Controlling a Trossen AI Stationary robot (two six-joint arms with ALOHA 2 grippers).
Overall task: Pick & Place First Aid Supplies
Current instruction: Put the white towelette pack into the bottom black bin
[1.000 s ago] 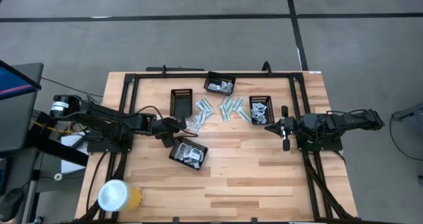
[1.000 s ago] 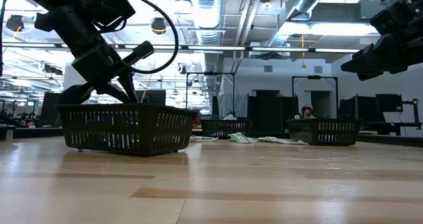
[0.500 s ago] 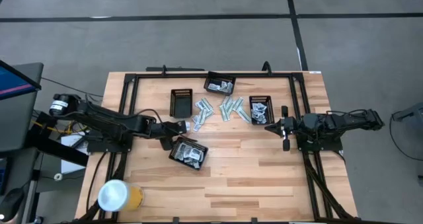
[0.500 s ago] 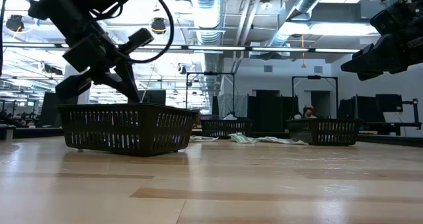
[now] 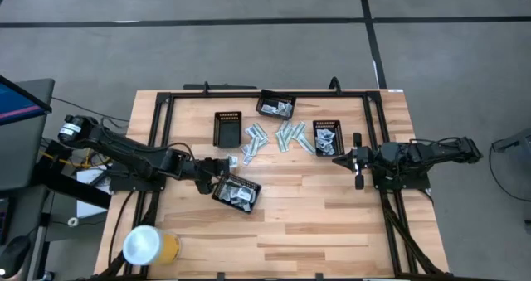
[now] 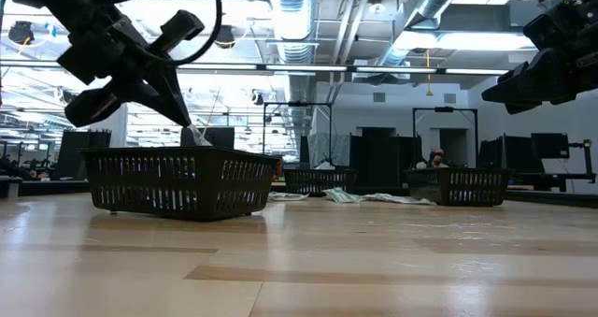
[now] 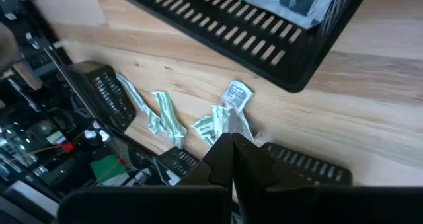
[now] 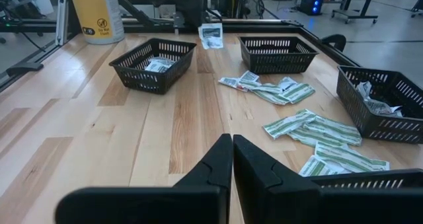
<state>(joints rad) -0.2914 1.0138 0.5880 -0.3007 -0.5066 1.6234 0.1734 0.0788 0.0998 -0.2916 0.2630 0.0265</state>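
Left gripper [image 5: 222,162] pinches sachet [image 8: 211,34] above tray [image 5: 238,191], seen from right wrist; right gripper [image 5: 340,159] closed, empty.

The table [image 5: 332,223] is light wood with long pale and honey stripes. The trays are black mesh with rows of little slots, like the near tray [image 5: 237,191]. Beside that tray, the strips [image 5: 286,136] are pale green and white, and the sachets [image 5: 242,196] inside it are white and silvery. Both arms are dark, almost black. The frame [image 5: 249,94] round the table is black. Near the table's corner stands a yellow bottle [image 5: 149,246] with a white top. The floor [image 5: 249,41] is grey with dark lines
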